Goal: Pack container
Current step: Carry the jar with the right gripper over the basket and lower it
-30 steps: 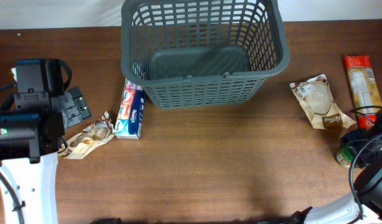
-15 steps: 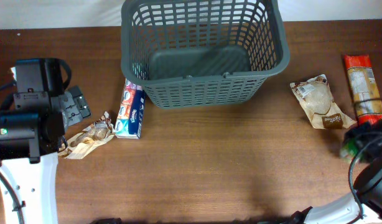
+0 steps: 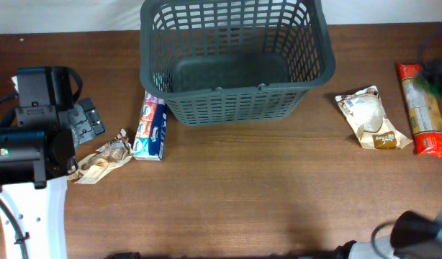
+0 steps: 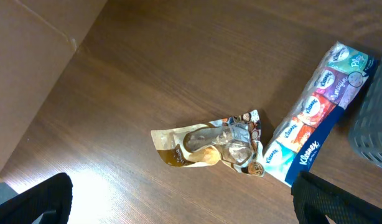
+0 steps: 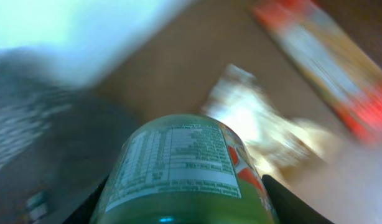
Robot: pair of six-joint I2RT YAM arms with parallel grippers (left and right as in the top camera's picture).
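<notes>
1. Basket position. The basket (image 3: 235,108) stands at the far centre of the worktop (image 3: 242,201). The left hand (image 3: 88,124) is well to its left, near the worktop's left edge. The right hand (image 5: 185,214) is well to its right and shows in the overhead view only as a blur over the pasta pack (image 3: 422,108).

2. Left hand. Released, with its fingers (image 4: 35,202) spread wide and touching nothing. Below it lie a brown pouch (image 4: 209,146) and a tissue pack (image 4: 309,121), which touch each other. The tissue pack's far end is just beside the basket's front left corner.

3. Right hand. Clenched on a green bottle (image 5: 181,168), with one finger on each side. A white pouch (image 3: 368,119) lies between the basket and the pasta pack.

4. Change. One second earlier the right hand and bottle were at the near right of the worktop. They are now farther back. The left hand and all the packs are unmoved.
</notes>
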